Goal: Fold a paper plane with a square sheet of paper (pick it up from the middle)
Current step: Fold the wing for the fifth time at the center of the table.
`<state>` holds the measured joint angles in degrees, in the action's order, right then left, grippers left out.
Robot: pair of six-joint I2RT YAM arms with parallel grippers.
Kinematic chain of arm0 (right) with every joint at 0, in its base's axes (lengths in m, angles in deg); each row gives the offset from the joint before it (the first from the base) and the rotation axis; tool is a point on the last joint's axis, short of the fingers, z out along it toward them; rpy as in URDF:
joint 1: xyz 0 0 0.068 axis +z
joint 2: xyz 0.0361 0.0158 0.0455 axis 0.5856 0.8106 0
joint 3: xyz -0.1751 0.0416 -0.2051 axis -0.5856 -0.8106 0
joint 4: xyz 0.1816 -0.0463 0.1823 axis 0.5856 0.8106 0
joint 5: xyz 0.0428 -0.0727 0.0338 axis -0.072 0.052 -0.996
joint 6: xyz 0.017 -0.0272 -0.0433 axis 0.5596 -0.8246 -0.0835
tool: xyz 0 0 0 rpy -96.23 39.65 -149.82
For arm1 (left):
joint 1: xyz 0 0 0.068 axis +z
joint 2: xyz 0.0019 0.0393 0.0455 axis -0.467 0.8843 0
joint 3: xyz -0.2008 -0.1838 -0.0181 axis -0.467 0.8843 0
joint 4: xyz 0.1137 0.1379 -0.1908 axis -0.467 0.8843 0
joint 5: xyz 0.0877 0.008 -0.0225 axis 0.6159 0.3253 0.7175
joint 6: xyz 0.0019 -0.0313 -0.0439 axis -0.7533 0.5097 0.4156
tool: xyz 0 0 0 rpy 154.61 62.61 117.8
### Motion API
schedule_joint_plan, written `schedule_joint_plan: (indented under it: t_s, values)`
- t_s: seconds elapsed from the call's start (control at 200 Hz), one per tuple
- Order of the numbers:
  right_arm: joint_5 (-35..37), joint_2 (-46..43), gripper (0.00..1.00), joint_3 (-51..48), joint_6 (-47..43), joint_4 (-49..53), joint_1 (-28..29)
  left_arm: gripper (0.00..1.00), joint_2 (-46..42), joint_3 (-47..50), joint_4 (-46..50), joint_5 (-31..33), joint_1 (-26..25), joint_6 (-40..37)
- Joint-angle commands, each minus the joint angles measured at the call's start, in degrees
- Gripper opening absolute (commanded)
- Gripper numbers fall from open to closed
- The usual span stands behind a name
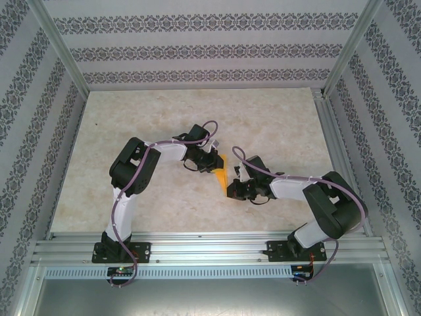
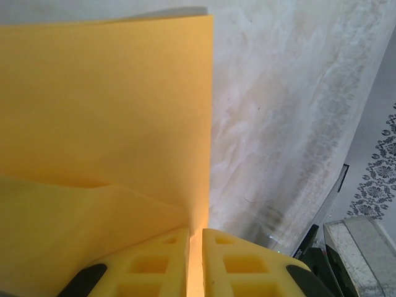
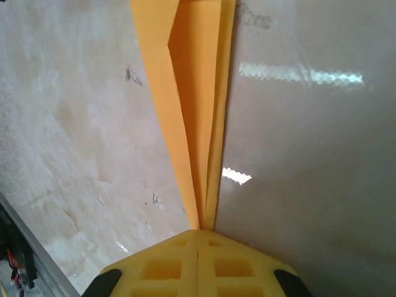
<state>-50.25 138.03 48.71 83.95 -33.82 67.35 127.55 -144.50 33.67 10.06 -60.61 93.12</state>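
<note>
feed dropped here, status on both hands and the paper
Left hand shut on folded orange-yellow paper sheet. Right hand shut on its narrow end. Nothing in the way seen.

Pale marbled table (image 1: 118,118).

Orange-yellow paper plane (image 1: 222,176); mottled beige table (image 1: 131,112).
</note>
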Motion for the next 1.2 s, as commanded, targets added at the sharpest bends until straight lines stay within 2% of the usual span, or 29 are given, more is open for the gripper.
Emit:
schedule_joint_plan:
  t_s: [0.0,0.115,0.3,0.569,0.864,1.199]
  values:
    - [-0.43,-0.68,0.03,-2.17,-1.47,10.92,1.36,0.16,2.58,-0.66,1.38,3.66,0.33,-0.62]
    - [0.84,-4.18,0.03,-0.51,-1.39,12.73,1.21,0.16,2.59,-0.65,1.41,3.34,0.34,-0.73]
    - [-0.25,-8.07,0.05,5.72,2.80,5.94,0.64,0.17,2.56,-0.75,1.37,2.88,0.34,-0.83]
    - [1.80,1.73,0.07,10.19,5.10,-1.62,0.03,0.17,2.13,-1.34,0.97,1.82,0.33,-0.58]
    - [1.89,9.14,0.08,11.26,3.31,-1.73,-0.87,0.18,1.70,-1.89,0.66,0.65,0.34,-0.69]
    - [0.44,11.63,0.04,3.62,5.71,-8.31,-2.94,0.33,-3.33,-3.12,0.50,-1.51,0.34,-2.94]
